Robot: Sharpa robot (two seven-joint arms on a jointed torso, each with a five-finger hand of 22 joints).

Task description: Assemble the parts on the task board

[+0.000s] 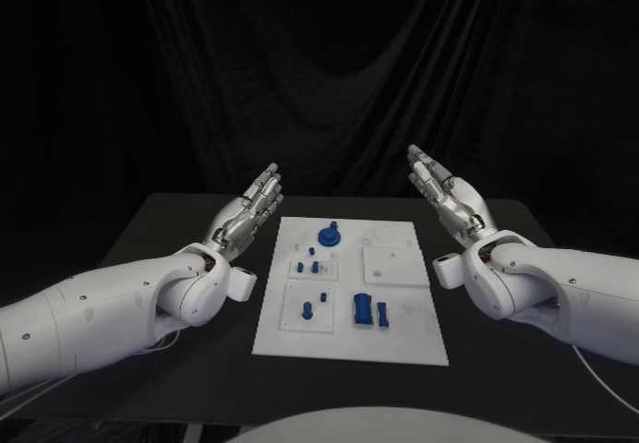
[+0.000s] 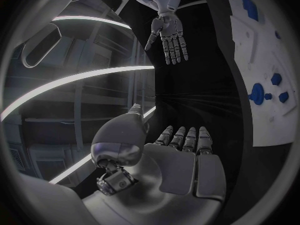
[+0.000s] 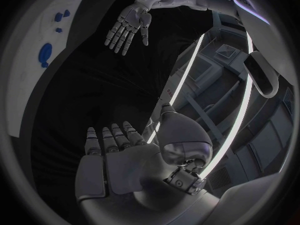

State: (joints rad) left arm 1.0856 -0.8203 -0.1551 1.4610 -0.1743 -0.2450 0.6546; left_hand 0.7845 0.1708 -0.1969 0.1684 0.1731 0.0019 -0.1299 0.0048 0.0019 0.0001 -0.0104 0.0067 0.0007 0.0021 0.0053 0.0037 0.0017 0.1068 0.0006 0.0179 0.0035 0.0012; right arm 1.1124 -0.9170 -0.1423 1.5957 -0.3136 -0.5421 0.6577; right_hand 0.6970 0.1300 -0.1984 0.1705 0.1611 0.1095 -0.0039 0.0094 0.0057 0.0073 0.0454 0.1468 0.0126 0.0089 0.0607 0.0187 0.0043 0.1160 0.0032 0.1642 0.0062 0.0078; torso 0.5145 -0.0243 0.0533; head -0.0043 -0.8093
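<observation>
my left hand (image 1: 249, 214) and right hand (image 1: 451, 197) hung spread and empty beside the task board (image 1: 406, 343), whose blue parts (image 1: 367, 309) lay scattered, some seated, so progress was unclear.

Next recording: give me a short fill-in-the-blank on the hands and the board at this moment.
1. The left hand holds ____.
2. The task board lies ____ the two hands.
3. The fingers of the right hand are stretched out and its state is ____.
4. The small parts on the board are coloured ____.

Missing words: nothing; between; open; blue
</observation>
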